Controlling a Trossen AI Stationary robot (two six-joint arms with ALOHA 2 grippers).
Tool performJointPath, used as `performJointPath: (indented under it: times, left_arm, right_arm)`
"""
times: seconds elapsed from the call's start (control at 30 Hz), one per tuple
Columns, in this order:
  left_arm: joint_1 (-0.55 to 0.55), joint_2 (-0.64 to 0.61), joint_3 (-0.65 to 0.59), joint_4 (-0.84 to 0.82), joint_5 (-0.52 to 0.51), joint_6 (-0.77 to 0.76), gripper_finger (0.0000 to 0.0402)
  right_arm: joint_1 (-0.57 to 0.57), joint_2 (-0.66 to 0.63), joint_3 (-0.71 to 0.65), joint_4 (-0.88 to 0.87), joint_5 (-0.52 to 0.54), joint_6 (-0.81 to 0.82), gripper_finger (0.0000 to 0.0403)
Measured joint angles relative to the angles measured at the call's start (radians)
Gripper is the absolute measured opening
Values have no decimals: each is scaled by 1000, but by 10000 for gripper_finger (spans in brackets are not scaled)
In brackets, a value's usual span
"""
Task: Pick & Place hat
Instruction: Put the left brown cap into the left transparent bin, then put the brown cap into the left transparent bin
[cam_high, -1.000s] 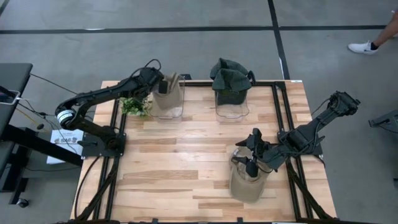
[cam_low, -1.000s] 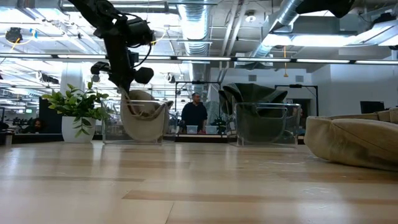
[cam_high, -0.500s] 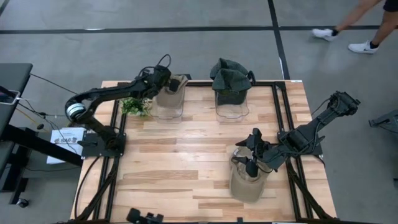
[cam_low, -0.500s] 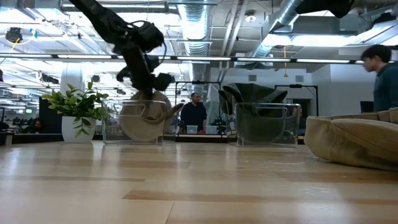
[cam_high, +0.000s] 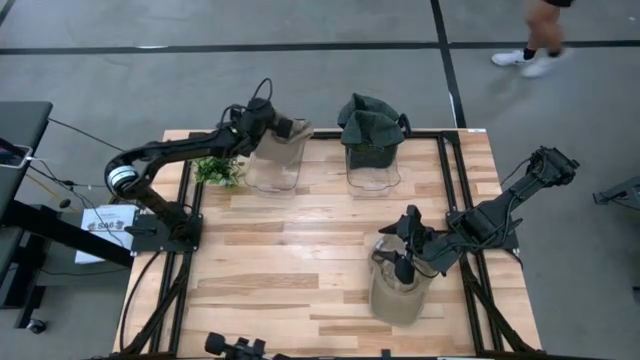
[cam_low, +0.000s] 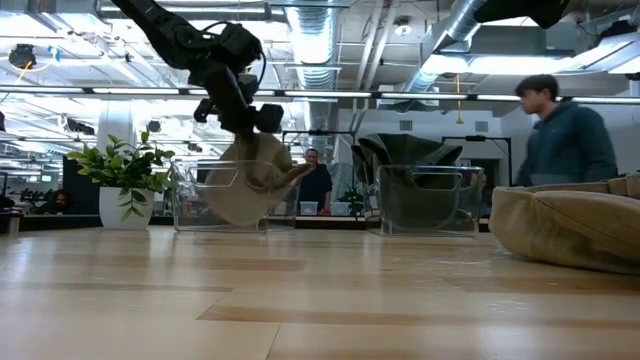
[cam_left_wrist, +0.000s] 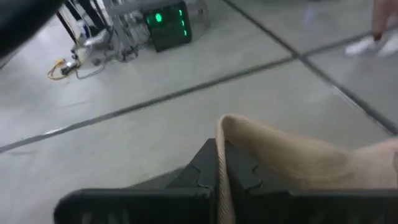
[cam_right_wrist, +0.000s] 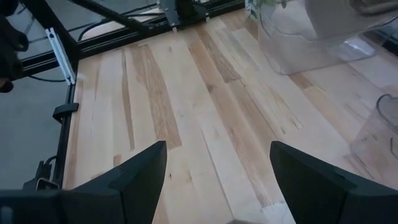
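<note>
Beige fabric of the hat (cam_high: 283, 147), pinched at its rim by the fully closed left gripper (cam_high: 272, 123), hangs half out of the clear bin (cam_high: 270, 175), so let go of it so that it stays in the bin; right gripper (cam_high: 403, 262) waits, spread wide, empty.

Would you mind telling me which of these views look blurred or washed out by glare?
Left wrist view: soft throughout, the beige fabric hat and the floor behind it smeared. Low view: bright ceiling lights glare; the near wooden table is out of focus. High view: evenly lit, sharp. Right wrist view: slightly soft, no glare.
</note>
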Motion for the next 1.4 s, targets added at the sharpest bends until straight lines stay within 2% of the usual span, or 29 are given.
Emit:
performJointPath:
  times: [0.33,0.57,0.97,1.13,1.23,1.4]
  left_arm:
    - [43,8,0,33,41,-132,5]
    - [48,8,0,59,47,-149,14]
    - [48,8,0,79,47,-15,103]
    - [46,-16,0,84,61,76,124]
    - [45,-52,0,84,139,115,127]
    - [44,-123,0,64,438,136,124]
  right_arm:
    - [0,0,0,1,12,-1,276]
    - [0,0,0,1,13,-2,276]
    - [0,0,0,0,14,-3,276]
    - [0,0,0,0,14,-3,276]
    - [0,0,0,0,14,-3,276]
    - [0,0,0,0,12,-3,276]
